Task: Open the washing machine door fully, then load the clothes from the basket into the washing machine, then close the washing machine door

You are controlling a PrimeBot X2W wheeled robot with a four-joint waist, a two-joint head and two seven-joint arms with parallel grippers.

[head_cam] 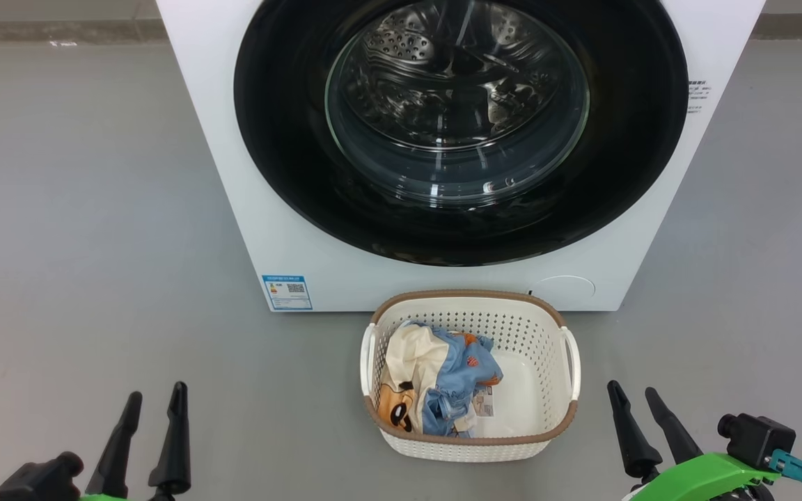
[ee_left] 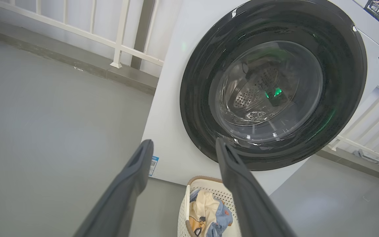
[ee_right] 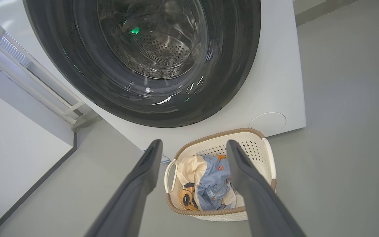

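**Door shut, first step not yet begun**

The washing machine door (head_cam: 460, 209) sits closed, flush against the white front of the washing machine (head_cam: 234, 209). Its black ring is unbroken all round, and the steel drum (head_cam: 436, 69) shows through the glass. I judge that the opening step is the one in hand. I cannot make out a handle, a recess or the hinge from here, so my next move calls for finding the edge that gives before I pull. After that comes a wide swing that clears what stands below.

Directly below, the basket (head_cam: 470, 296) sits on the grey floor (head_cam: 81, 243), just in front of the machine's base, between the blue label (head_cam: 287, 292) and the round service flap (head_cam: 564, 287). The clothes (head_cam: 436, 379) are bunched in its left half, cream against light blue, and the right half is bare.

My left gripper (head_cam: 157, 390) hangs low on my left, and my right gripper (head_cam: 631, 387) low on my right, just beside the basket's near right corner. Both have their fingers spread wide and hold nothing. Both are well short of the door, so one arm must rise and reach forward first
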